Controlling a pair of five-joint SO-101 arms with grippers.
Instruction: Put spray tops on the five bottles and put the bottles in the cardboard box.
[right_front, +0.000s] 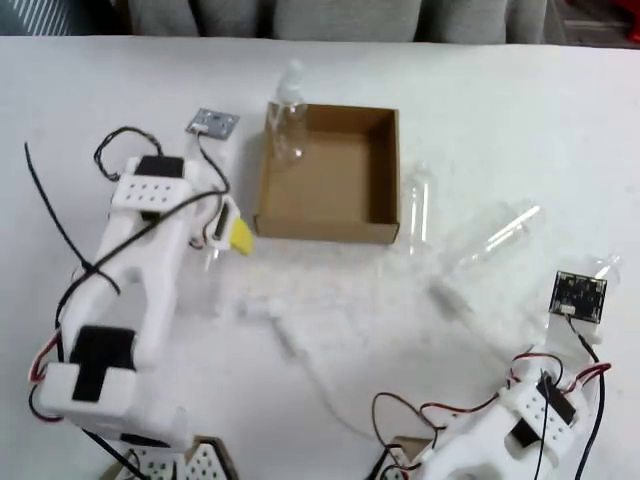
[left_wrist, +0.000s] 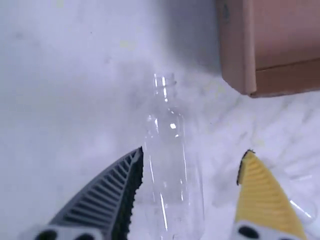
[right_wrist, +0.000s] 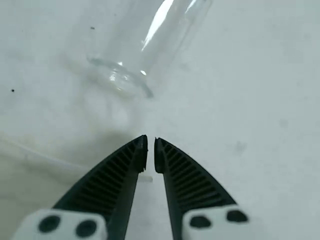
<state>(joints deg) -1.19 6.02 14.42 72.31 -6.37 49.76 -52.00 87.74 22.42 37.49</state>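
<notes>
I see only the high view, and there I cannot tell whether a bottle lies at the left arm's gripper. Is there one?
Observer: Yes. The left gripper is open, and a clear bottle lies between its fingers, its neck bare.
Operator: And the other arm, does it hold something?
Observer: No. The right gripper is shut and empty; the end of a second bottle lies just ahead of it.

Light: bright, even, from above; white table (right_front: 480, 90) nearly washed out.
Glare: white streaks on clear bottles (right_front: 497, 237), three o'clock from cardboard box (right_front: 320, 228).
Shadows: soft, faint.
</notes>
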